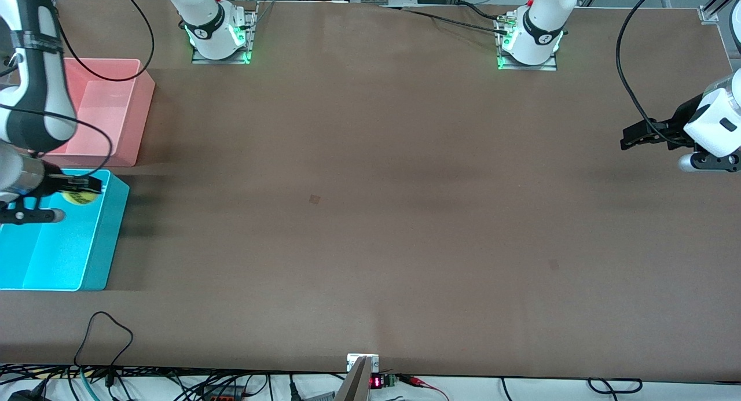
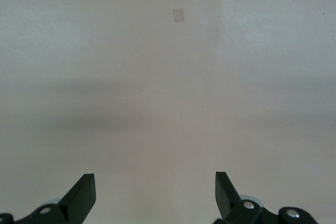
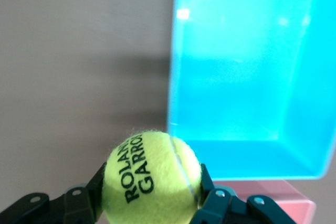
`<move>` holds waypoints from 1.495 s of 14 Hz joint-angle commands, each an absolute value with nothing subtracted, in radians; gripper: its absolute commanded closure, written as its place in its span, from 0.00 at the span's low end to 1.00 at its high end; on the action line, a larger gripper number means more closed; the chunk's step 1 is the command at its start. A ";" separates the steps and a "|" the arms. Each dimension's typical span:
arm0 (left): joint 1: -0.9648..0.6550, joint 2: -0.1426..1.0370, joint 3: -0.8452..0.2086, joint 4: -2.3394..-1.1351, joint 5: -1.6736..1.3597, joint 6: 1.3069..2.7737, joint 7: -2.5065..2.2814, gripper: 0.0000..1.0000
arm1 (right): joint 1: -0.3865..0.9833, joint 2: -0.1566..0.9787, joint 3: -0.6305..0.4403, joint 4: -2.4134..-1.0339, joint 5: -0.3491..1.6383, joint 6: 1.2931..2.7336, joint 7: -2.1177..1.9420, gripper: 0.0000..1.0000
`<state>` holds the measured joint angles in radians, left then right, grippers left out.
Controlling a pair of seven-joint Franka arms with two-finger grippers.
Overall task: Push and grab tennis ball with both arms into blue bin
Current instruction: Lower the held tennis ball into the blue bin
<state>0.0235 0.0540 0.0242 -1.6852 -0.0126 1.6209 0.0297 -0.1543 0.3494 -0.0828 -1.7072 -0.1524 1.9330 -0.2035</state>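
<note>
My right gripper is shut on the tennis ball, a fuzzy yellow-green ball with black lettering, and holds it up over the blue bin at the bin's end next to the pink bin. In the right wrist view the tennis ball sits between the two fingers, with the blue bin below it. My left gripper is open and empty, up in the air over the table at the left arm's end. Its fingertips show over bare table in the left wrist view.
A pink bin stands beside the blue bin, farther from the front camera, at the right arm's end of the table. It also shows in the right wrist view. Cables hang along the table's front edge.
</note>
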 commanded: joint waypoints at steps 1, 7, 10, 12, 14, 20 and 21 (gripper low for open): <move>0.021 0.048 0.026 -1.684 -0.014 1.606 0.034 0.00 | -0.218 0.356 -0.064 -1.718 -0.221 1.953 -0.218 1.00; 0.021 0.046 0.025 -1.684 -0.014 1.605 0.032 0.00 | -0.304 0.480 -0.066 -1.712 -0.251 2.072 -0.273 1.00; 0.021 0.046 0.025 -1.684 -0.014 1.601 0.032 0.00 | -0.339 0.524 -0.064 -1.706 -0.267 2.100 -0.281 1.00; 0.021 0.046 0.023 -1.684 -0.014 1.601 0.034 0.00 | -0.357 0.555 -0.064 -1.706 -0.261 2.112 -0.301 1.00; 0.021 0.048 0.023 -1.684 -0.014 1.601 0.034 0.00 | -0.373 0.584 -0.064 -1.706 -0.259 2.144 -0.301 1.00; 0.021 0.046 0.020 -1.683 -0.014 1.594 0.031 0.00 | -0.382 0.633 -0.064 -1.703 -0.255 2.178 -0.299 0.95; 0.020 0.046 0.020 -1.683 -0.014 1.594 0.031 0.00 | -0.382 0.637 -0.064 -1.703 -0.255 2.178 -0.299 0.93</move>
